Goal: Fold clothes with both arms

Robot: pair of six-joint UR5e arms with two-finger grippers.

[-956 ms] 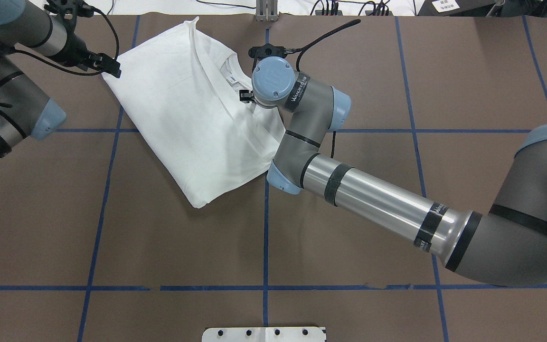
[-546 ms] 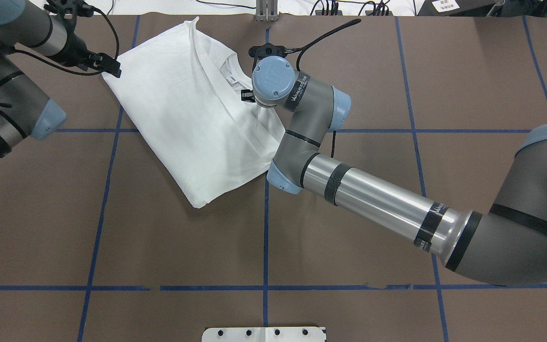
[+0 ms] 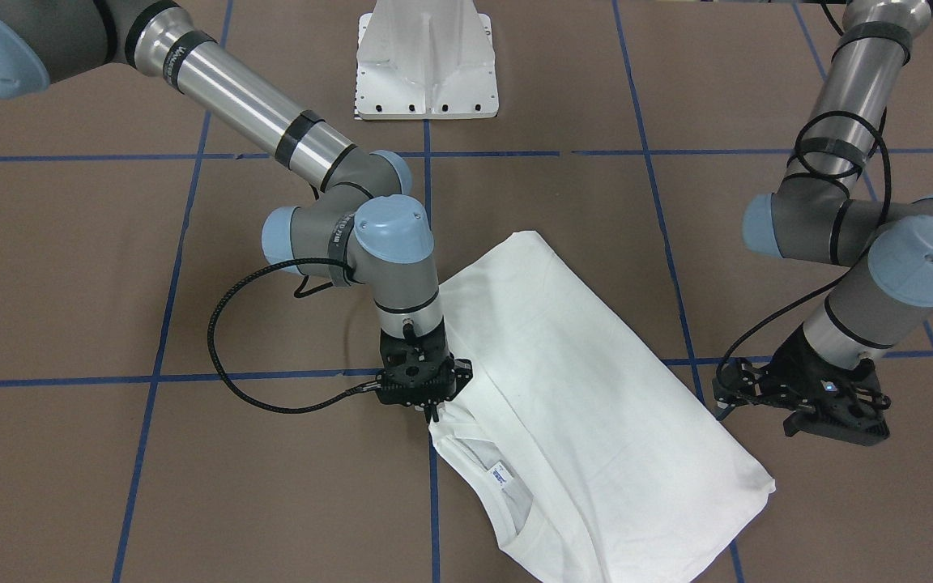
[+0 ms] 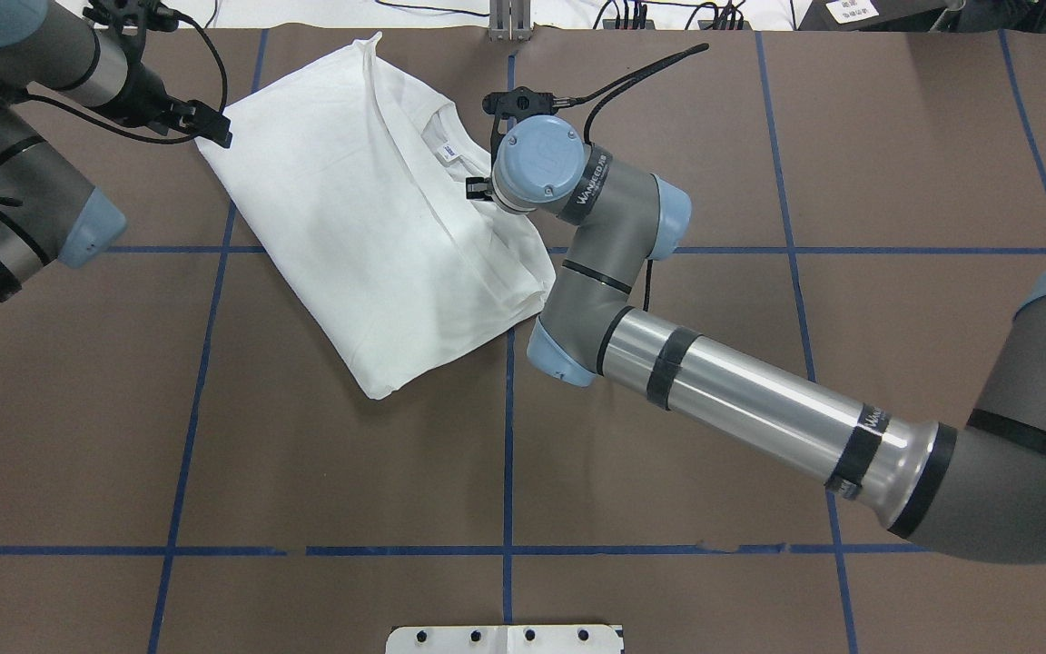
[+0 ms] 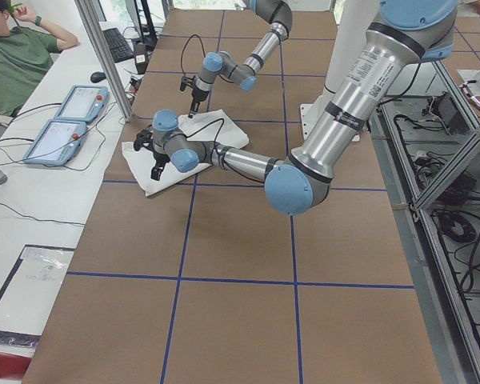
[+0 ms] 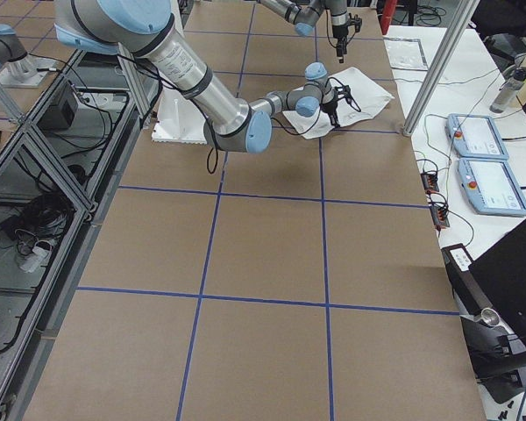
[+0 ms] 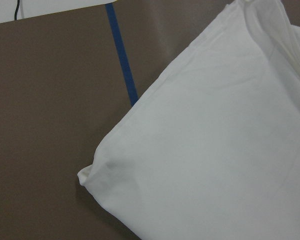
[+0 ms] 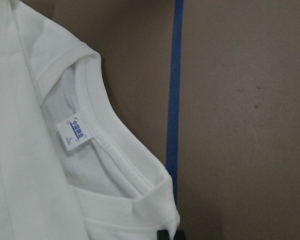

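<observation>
Your right tool [image 3: 432,411] pinches the T-shirt [image 3: 596,389] beside its collar [image 8: 110,145], near the table's [image 3: 110,283] far edge, likely to tug it square; your left tool hovers empty; whether it's open or closed I cannot tell.

T-shirt [image 4: 369,236]: we see plain white.
Neck label [image 8: 77,132], just beyond the right claw [image 3: 432,411]: white, with blue print.
Table [image 4: 305,472] under both claws: we see brown, crossed by blue tape lines.
Right arm [image 4: 741,391], left arm [image 4: 24,182]: grey and silver, light-blue caps.
Left claw [image 3: 837,427]: black, like the right one.
</observation>
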